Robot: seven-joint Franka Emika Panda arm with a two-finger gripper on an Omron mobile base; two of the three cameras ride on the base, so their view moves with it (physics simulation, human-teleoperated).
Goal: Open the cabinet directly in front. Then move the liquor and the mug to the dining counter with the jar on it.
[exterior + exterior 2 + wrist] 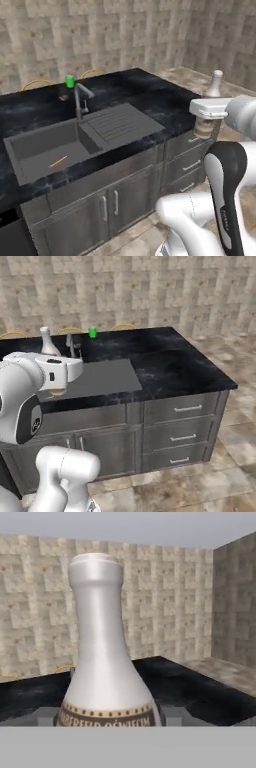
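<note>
Claw (205,126) pinching the bottle (214,84) low on its body, jaws set wide around the broad base; bottle upright, neck sticking up above the hand. It hangs in the air in front of the counter (150,95); its base isn't touching the top yet. Hand view: bottle (102,662) fills the centre, label band at the bottom, fingertips hidden behind it. Mug (70,81) sits at the back edge behind the faucet (80,100), jar (63,95) just beside it. Sink (55,150) is inset left of centre. Bottle looks rigid, smooth and glossy, likely slippery and breakable; top-tall, so tips easily. Best hold is the wide lower body at the label, not the tapering neck.
</note>
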